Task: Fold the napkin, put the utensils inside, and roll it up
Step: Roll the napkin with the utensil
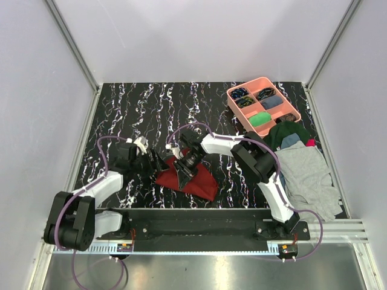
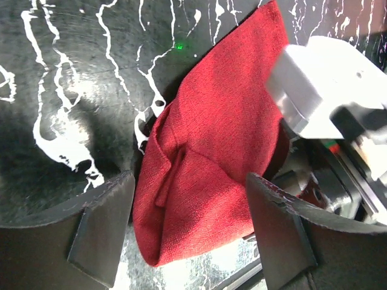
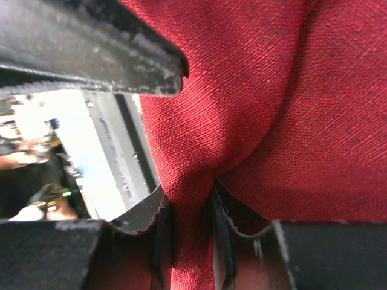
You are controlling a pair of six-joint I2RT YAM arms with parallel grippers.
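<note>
Napkin [image 1: 196, 180] bunched on marbled tabletop [image 1: 133, 109] near its front edge, seen from above. Left wrist: left tool [image 2: 190, 232] spread wide, 1 finger either side of red folded end. Right wrist: right tool [image 3: 190, 232] narrow, pinching a napkin fold.

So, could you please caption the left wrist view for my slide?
Left gripper open, fingers flanking the bunched maroon napkin on the black marbled table.
</note>
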